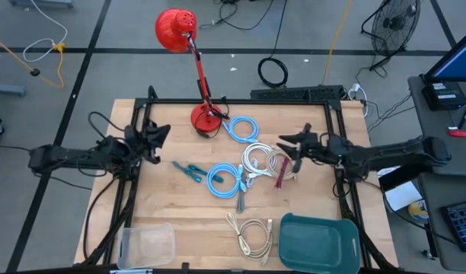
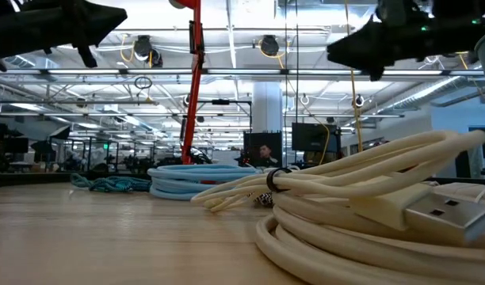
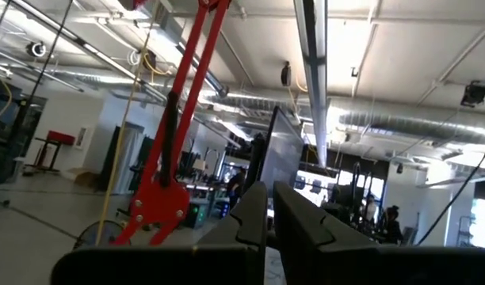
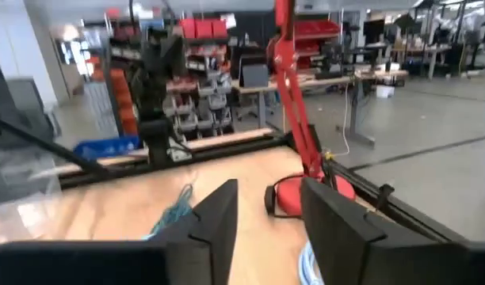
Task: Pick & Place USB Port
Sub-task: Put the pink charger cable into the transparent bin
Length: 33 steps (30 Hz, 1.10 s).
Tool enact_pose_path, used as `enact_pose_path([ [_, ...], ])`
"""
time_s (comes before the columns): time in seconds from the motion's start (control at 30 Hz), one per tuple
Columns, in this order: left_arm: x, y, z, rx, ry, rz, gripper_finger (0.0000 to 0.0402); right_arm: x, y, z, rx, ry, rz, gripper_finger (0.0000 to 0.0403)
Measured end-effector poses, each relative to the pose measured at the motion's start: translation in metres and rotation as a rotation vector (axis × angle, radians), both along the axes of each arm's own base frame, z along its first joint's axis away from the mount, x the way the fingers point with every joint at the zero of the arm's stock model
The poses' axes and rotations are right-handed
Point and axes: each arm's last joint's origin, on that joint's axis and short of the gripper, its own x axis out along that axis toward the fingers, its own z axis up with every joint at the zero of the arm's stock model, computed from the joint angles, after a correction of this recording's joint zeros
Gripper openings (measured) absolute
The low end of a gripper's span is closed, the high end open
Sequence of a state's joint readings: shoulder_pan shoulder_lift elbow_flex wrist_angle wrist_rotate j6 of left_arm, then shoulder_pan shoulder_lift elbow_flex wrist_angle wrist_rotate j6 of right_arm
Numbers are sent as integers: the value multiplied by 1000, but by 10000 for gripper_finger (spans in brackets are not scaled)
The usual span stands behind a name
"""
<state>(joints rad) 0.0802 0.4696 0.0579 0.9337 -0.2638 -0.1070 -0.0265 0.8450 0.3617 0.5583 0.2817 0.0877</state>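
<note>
Wood table (image 1: 180, 205) holds coiled cables (image 1: 252, 164); workshop behind.

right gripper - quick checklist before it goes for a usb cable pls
1. Right gripper open and holding nothing: ok, a gap shows between its fingers with no cable in it.
2. Right gripper above the cables: ok, it hovers over the cream coiled cable at the table's middle.
3. Dark red cable free of the arm: cannot tell, it lies close under the gripper.
4. Dark green plastic bin reachable at the near right corner: ok, nothing shows inside it.
5. Left gripper out of the way: ok, raised at the table's left edge, fingers nearly together.
6. Red desk lamp clear of the path: ok, it stands at the far edge.
</note>
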Motion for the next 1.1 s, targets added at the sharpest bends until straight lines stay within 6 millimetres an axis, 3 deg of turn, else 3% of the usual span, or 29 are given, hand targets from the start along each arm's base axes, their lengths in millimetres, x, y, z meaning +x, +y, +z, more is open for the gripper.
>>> enact_pose_path([
  [0.2,14,1,3,-7,60,-3,26,37,1,-4,12,167,73,174],
  [0.47,26,2,4,-12,117,-2,26,74,8,-11,32,462,177,178],
  [0.87,29,3,4,-17,132,9,26,104,36,-18,-133,501,303,178],
  [1.1,29,3,3,-20,132,15,26,123,63,-24,-313,560,429,182],
])
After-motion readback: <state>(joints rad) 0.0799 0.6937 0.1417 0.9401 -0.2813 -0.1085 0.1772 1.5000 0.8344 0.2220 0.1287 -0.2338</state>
